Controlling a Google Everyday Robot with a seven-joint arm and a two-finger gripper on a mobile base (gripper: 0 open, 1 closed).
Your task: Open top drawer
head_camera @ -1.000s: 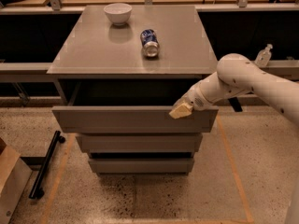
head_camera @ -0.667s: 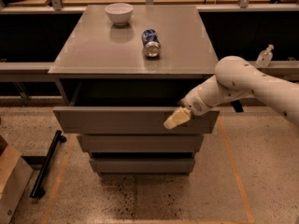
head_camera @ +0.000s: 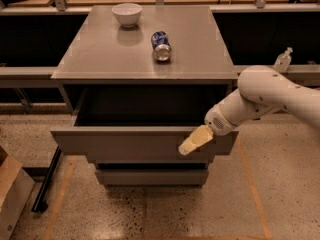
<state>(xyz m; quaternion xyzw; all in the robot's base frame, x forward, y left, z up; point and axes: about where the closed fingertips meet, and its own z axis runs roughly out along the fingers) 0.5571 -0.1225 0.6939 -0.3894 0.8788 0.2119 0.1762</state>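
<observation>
The top drawer (head_camera: 125, 143) is a wide grey drawer with a flat handleless front. It stands pulled out from the grey cabinet (head_camera: 100, 59), and its dark inside shows. The gripper (head_camera: 192, 141), with yellowish fingers, sits in front of the right part of the drawer front, just below its top edge. The white arm (head_camera: 265, 96) reaches in from the right. Two shorter grey drawers (head_camera: 150, 176) sit shut below.
A white bowl (head_camera: 126, 13) and a blue can (head_camera: 161, 45) lying on its side rest on the cabinet top. A cardboard box (head_camera: 12, 194) and a dark bar (head_camera: 45, 181) lie on the floor at the left. Dark shelving runs behind.
The gripper has moved outward, away from the cabinet, at about the same height. The drawer has come further out.
</observation>
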